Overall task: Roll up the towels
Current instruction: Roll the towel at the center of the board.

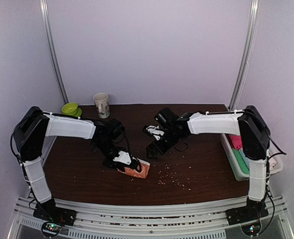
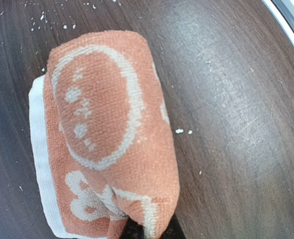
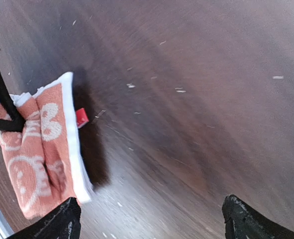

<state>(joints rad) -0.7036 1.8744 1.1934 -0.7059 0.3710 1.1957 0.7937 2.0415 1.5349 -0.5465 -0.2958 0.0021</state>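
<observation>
— How far along am I?

— Your orange towel (image 1: 141, 171) lies loosely rolled at the table's (image 1: 197, 172) near middle. The left gripper (image 1: 132, 163) seems to be pinching its end. The right gripper (image 3: 152, 224) hangs beside it, spread wide and empty. It looks like it needs tightening. The hot-pink roll (image 1: 235, 142) in the right tray (image 1: 230, 162) may be your other towel, done.

— Any writing?

— Only bunny prints and a small red tag (image 3: 81, 118), and nothing on them is readable.

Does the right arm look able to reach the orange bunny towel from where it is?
Probably yes: the open right hand hovers beside the orange bunny towel, bare table between; the left hand holds its far end.
</observation>
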